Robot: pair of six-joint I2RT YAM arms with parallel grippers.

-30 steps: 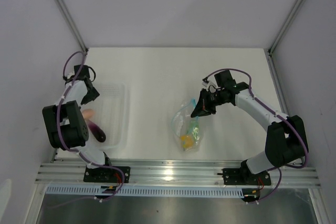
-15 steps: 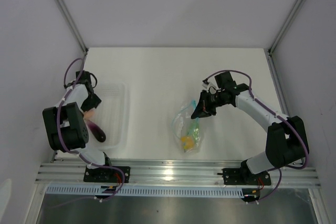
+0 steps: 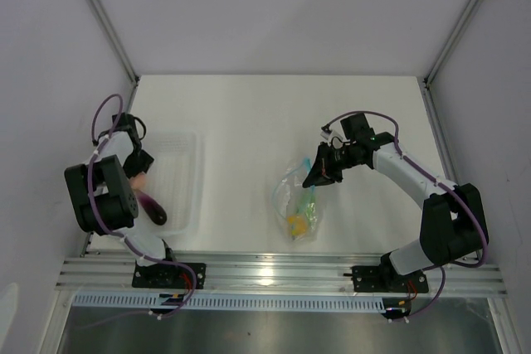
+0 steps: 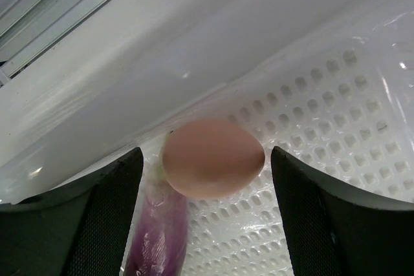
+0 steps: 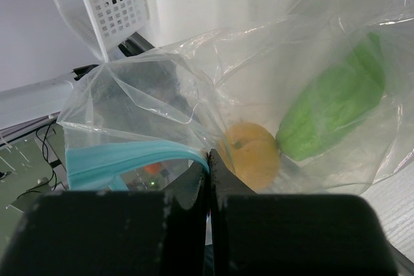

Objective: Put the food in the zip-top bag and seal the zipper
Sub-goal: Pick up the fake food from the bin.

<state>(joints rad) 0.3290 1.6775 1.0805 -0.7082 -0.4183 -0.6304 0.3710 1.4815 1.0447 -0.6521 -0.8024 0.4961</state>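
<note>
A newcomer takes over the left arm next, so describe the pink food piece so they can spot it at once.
Look at the white perforated basket at the table's left edge, under the left arm. Inside, near its left wall, the pink round piece sits between the fingers of the open left gripper. It is smooth and egg-shaped, unlike the purple elongated piece touching it.

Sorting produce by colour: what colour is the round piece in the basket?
Pale pink, clearest in the left wrist view.

Basket [image 3: 178, 180] left with two pieces inside, bag [image 3: 297, 201] right
</note>
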